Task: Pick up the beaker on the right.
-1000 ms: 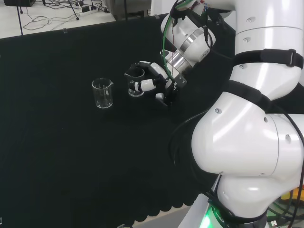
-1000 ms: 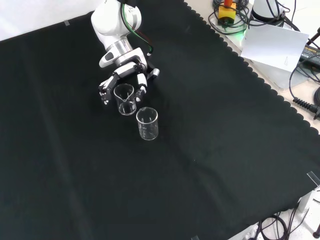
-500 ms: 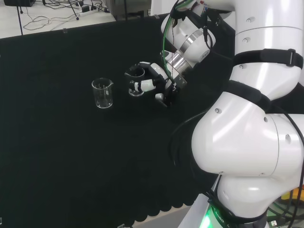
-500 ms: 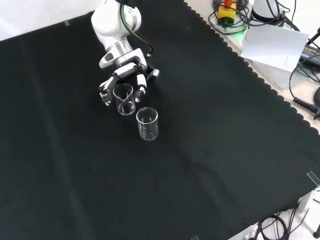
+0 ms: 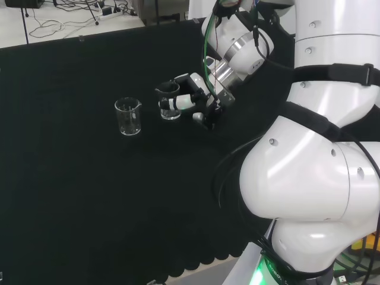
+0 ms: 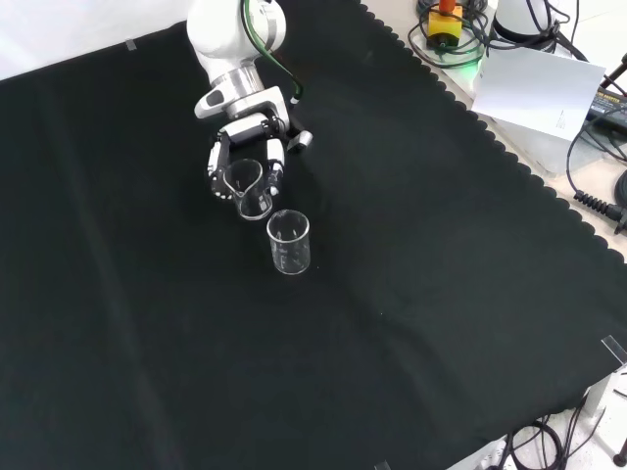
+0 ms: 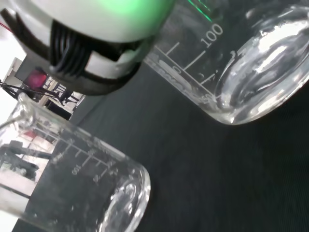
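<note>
My hand (image 6: 247, 157) has its fingers curled around the right beaker (image 5: 170, 109); the other beaker (image 5: 127, 116) stands just beside it.

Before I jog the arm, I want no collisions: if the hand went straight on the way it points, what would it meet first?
Probably the free beaker, just beyond the held beaker in the hand; depth is unclear.

Head view looks over the arm, front view faces it; both share the black cloth (image 6: 411, 294).
</note>
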`<state>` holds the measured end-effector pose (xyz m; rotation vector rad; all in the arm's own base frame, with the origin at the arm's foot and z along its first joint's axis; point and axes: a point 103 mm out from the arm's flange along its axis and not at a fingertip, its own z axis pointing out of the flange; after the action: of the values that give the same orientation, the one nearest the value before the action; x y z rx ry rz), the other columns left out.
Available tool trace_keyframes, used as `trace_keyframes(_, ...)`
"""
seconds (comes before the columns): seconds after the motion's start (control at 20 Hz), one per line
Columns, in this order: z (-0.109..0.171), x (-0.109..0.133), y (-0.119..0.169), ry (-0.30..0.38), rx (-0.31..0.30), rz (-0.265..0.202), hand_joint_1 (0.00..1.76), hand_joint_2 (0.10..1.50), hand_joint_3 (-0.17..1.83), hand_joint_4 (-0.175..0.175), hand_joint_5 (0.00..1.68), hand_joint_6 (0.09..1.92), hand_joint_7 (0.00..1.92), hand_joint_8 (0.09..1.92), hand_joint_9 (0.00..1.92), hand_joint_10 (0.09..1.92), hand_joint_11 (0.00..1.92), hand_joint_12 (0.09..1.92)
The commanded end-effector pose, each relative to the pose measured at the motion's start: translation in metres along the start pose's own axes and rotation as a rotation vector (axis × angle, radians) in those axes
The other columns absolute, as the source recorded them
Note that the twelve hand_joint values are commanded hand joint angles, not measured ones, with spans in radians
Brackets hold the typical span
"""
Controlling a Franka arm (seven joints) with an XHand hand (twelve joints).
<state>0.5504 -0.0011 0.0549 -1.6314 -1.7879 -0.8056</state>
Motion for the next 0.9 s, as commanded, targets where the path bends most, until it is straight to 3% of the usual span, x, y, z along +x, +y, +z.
trace_keyframes(0.05, -0.021, 0.009, 0.001, -0.075, -0.012, -0.038, 1.16, 0.69, 0.47, 0.175, 1.50, 0.15, 1.58, 0.13, 1.48, 0.15, 1.01, 0.95)
trace_keyframes(0.1, -0.025, 0.011, 0.001, -0.086, -0.011, -0.046, 1.21, 0.72, 0.43, 0.049, 1.49, 0.15, 1.56, 0.11, 1.48, 0.14, 1.02, 0.95)
trace_keyframes(0.15, -0.029, 0.012, 0.000, -0.094, -0.001, -0.050, 1.26, 0.76, 0.36, -0.052, 1.48, 0.15, 1.55, 0.09, 1.48, 0.12, 1.02, 0.94)
trace_keyframes(0.2, -0.033, 0.014, 0.000, -0.104, 0.010, -0.056, 1.28, 0.78, 0.32, -0.113, 1.47, 0.15, 1.54, 0.09, 1.48, 0.11, 1.02, 0.94)
trace_keyframes(0.25, -0.036, 0.016, -0.001, -0.115, 0.015, -0.059, 1.30, 0.81, 0.28, -0.145, 1.46, 0.17, 1.53, 0.09, 1.48, 0.11, 1.02, 0.93)
trace_keyframes(0.4, -0.044, 0.022, -0.003, -0.135, 0.044, -0.067, 1.31, 0.84, 0.21, -0.173, 1.43, 0.22, 1.52, 0.09, 1.48, 0.09, 1.07, 0.90)
trace_keyframes(0.9, -0.058, 0.053, -0.015, -0.223, 0.131, -0.116, 1.31, 0.85, 0.20, -0.175, 1.40, 0.27, 1.50, 0.10, 1.47, 0.09, 1.13, 0.85)
